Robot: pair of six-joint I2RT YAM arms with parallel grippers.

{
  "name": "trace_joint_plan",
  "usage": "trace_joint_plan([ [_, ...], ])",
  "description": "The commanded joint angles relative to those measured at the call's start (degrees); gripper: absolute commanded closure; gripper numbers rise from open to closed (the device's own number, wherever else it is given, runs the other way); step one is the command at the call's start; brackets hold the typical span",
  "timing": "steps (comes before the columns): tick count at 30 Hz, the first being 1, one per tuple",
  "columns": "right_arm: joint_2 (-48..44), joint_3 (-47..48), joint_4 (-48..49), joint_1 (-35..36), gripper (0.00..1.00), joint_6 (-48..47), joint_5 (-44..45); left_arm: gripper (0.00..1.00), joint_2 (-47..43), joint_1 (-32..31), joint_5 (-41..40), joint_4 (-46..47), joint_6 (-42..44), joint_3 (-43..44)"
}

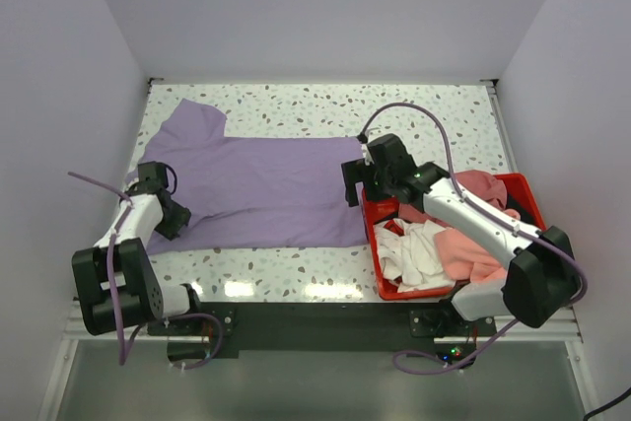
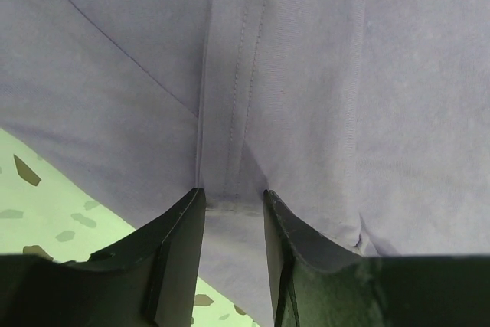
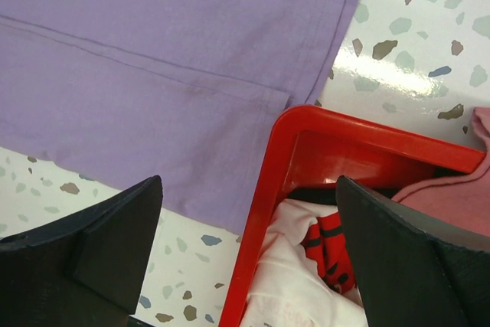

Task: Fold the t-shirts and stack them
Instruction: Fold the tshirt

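Barely started: lavender t-shirt [image 1: 266,179] lies flat with its near side folded over, the left claw [image 2: 233,198] fingers part open over its seam, right claw [image 3: 249,189] spread empty above its hem corner, pink and white t-shirts [image 1: 434,248] unfolded in the red bin [image 3: 306,122] below it.

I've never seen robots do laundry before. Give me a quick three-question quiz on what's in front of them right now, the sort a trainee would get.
1. The lavender t-shirt is:
A. folded in a stack
B. spread out on the table
C. hung on the wall
2. True or false: the right gripper hovers open over a corner of the red bin.
3. What lies beneath the fingers of the left gripper?

Key:
1. B
2. True
3. A seam of the lavender t-shirt
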Motion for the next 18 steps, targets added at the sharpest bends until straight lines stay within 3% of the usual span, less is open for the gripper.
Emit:
trace_joint_plan([
  [1,1.15,0.39,1.86,-0.55,0.01,-0.67,-1.26,0.59,0.56,-0.09,-2.27,-0.52,-0.99,2.04],
  [7,2.03,0.56,1.94,-0.72,0.01,-0.75,-2.31,0.59,-0.4,0.0,-4.9,-6.06,-0.9,2.65],
  [18,2.38,0.39,1.86,-0.9,0.01,-0.84,-2.49,0.61,0.74,0.0,-2.09,-1.76,-1.16,0.9],
])
